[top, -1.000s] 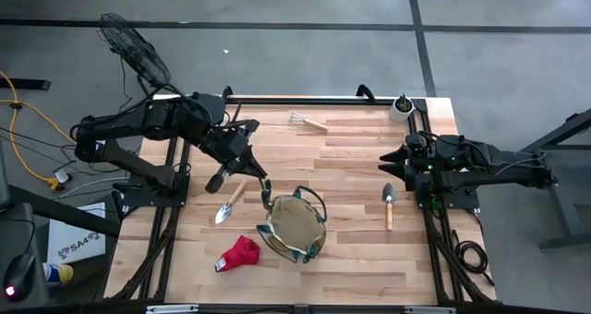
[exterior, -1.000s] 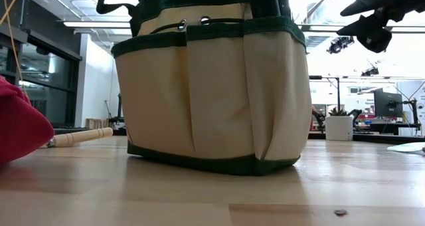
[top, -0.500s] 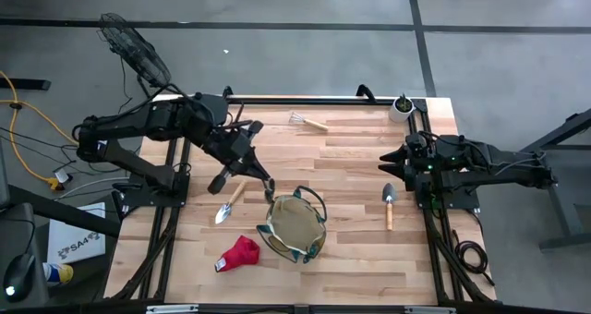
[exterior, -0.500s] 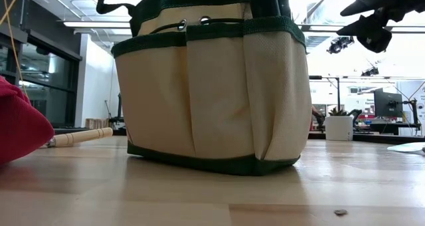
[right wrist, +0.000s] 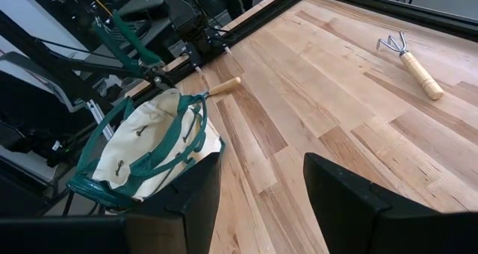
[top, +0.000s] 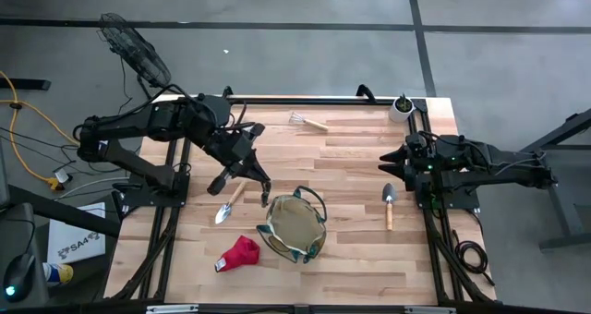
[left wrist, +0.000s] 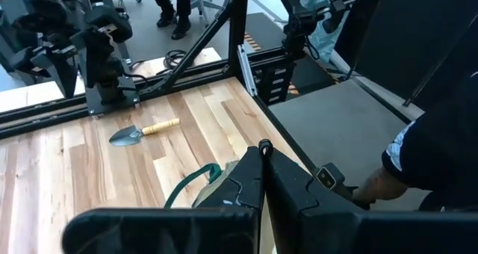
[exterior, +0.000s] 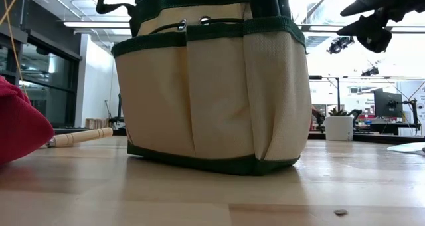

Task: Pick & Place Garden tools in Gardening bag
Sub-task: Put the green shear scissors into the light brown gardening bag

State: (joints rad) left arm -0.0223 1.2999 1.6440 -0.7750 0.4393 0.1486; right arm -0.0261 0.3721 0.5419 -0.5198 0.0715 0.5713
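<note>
My left gripper is shut on the green-handled pruners, up off the table just left of the tan gardening bag. The pruners also show in the right wrist view. The bag stands open on its base. A trowel and the red glove lie left of the bag. A second trowel lies to its right, and the mini rake lies at the far edge. My right gripper is open and empty at the table's right side. My left gripper holds the pruners by their upper end. The fingers slant down from the table's far left. The pruners hang clear of the table, and their lower end is beside the bag's left rim. My gripper's own body hides the exact place of contact.
A small white pot with a green plant stands at the far right corner. A person's hand and sleeve show beyond the table's near edge. Bare wood lies between the bag and the rake.
My left gripper has edged slightly toward the table's near edge with the pruners, which stay clear of the table beside the bag.
</note>
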